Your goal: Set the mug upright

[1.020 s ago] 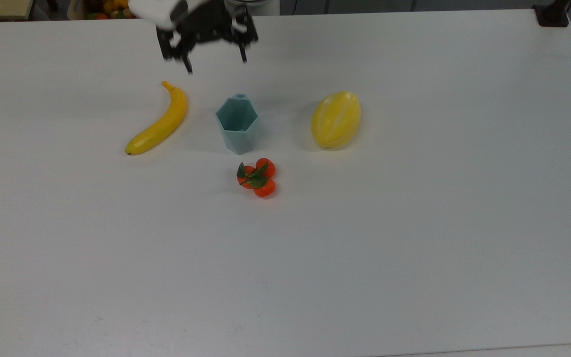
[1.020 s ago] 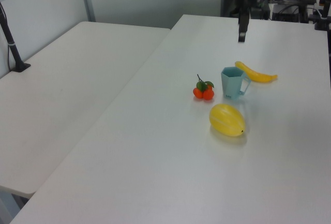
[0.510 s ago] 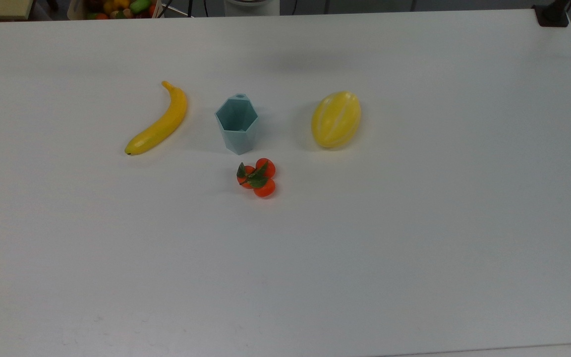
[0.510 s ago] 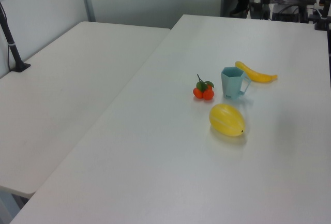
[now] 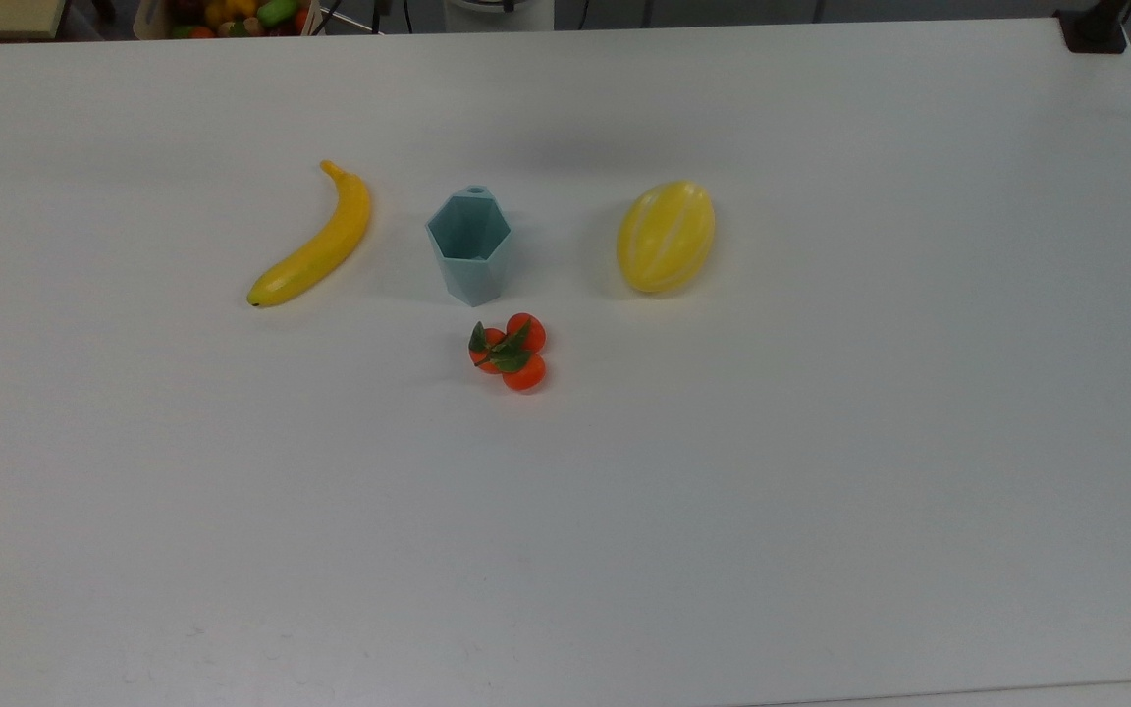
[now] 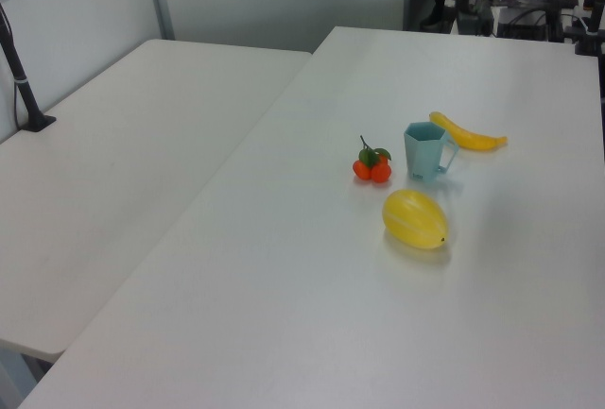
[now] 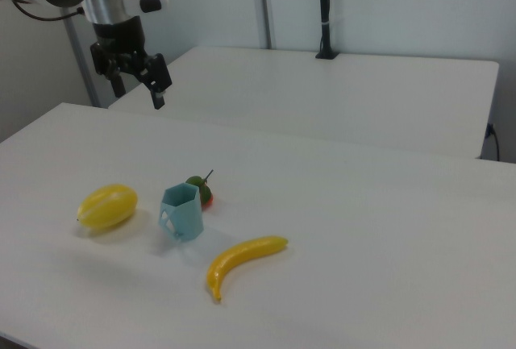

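1. The banana [image 5: 313,239] lies at the top view's left of the row on the white table [image 5: 821,442], well apart from its neighbour.
2. The mug [image 5: 469,245] stands next, between the banana and the melon. Its hexagonal rim faces up and its narrower base rests on the table, so it reads as upright. In the left view its handle points to the right.
3. The small cluster of oranges [image 5: 511,352] with green leaves sits just below the mug in the top view, near it but apart.
4. The melon [image 5: 666,236] closes the row at the top view's right.
5. In the right view the end effector [image 7: 137,76] hangs high above the table near the upper left, well apart from everything. Its two fingers are spread and hold nothing.
6. Judged from this layout, the task looks finished, with the arm drawn clear. The next move calls only for keeping away from the mug, since any brush could tip it.
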Robot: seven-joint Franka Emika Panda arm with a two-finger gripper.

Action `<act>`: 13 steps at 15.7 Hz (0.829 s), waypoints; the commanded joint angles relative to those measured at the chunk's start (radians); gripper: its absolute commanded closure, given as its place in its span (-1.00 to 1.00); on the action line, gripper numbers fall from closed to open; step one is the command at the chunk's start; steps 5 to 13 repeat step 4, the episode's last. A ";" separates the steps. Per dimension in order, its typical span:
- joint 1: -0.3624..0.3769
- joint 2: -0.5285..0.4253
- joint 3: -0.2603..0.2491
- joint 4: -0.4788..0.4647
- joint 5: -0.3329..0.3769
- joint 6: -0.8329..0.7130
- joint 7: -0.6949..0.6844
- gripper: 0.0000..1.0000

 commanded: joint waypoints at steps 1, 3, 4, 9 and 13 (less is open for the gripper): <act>-0.008 -0.034 0.002 -0.039 -0.008 0.031 -0.068 -1.00; -0.008 -0.032 0.002 -0.038 -0.008 0.030 -0.065 -1.00; -0.008 -0.034 0.002 -0.038 -0.008 0.028 -0.065 -1.00; -0.008 -0.034 0.002 -0.038 -0.008 0.028 -0.065 -1.00; -0.008 -0.034 0.002 -0.038 -0.008 0.028 -0.065 -1.00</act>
